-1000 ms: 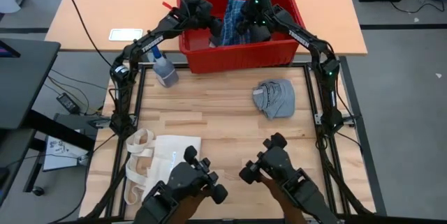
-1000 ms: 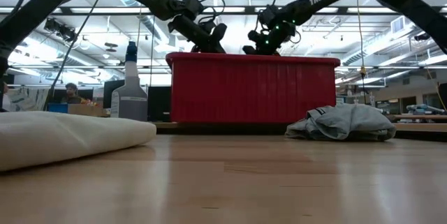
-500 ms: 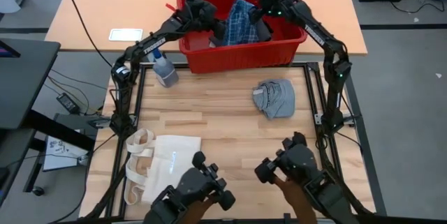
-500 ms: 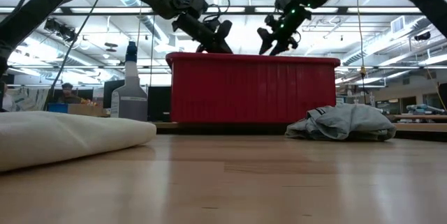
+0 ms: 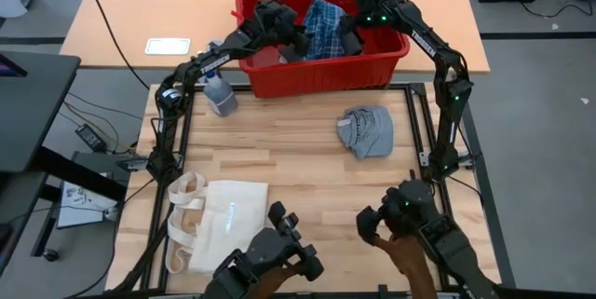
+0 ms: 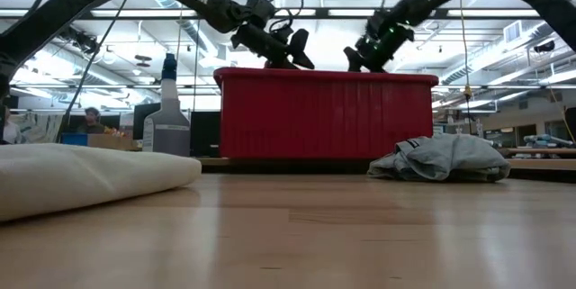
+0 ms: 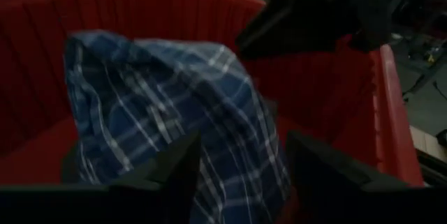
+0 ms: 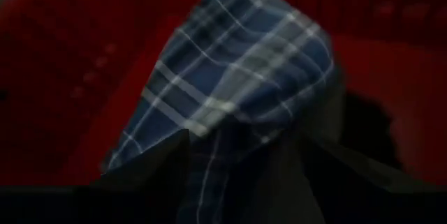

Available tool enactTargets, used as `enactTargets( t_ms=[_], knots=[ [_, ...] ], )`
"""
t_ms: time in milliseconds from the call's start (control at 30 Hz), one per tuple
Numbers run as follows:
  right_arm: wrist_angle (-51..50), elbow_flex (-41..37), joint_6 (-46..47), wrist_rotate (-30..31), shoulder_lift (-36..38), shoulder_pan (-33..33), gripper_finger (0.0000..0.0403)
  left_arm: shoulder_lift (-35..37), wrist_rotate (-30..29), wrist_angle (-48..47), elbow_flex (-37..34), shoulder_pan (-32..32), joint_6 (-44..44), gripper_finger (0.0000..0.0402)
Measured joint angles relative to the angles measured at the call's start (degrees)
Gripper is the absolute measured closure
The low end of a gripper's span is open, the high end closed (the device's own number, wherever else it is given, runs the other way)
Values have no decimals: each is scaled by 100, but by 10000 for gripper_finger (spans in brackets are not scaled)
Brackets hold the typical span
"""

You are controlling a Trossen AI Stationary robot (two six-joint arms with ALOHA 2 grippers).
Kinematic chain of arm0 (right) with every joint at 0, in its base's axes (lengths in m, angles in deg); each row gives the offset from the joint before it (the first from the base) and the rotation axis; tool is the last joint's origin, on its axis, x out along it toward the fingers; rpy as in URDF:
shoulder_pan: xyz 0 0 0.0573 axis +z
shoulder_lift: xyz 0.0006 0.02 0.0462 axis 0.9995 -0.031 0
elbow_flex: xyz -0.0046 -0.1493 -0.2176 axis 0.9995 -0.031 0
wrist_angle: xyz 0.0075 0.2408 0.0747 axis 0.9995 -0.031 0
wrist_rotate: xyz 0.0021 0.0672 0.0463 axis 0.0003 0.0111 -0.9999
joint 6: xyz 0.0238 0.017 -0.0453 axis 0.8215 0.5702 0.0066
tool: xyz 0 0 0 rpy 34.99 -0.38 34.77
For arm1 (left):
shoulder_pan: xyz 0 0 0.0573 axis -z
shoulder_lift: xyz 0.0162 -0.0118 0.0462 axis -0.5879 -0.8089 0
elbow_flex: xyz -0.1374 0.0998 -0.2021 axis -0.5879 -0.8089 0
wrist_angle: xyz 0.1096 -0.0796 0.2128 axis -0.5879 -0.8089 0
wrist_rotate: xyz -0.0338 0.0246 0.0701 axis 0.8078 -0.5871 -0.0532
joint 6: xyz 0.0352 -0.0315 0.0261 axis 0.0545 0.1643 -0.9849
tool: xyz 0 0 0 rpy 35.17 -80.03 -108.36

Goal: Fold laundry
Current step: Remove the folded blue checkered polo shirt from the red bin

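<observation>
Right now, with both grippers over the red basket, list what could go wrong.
1. The left gripper is open around the plaid garment; closing there may catch only a fold, and the cloth could slip back.
2. The right gripper hangs close on the garment's other side; the two could collide inside the red basket.
3. A dark garment lies beside the plaid one and might get dragged out with it.

basket's contents [image 6: 324,113] behind its red wall, low view
</observation>
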Motion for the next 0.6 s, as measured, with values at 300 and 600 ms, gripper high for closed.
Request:
enactTargets(
  t_ms=[300, 600],
  knots=[
    [1923, -1208, 1684, -1521, 0, -238, 16, -44, -78, -74, -7, -114, -239, 150],
    [1924, -1343, 2057, -1524, 0, -90, 25, -44, -76, -591, -9, -144, -239, 150]
  ],
)
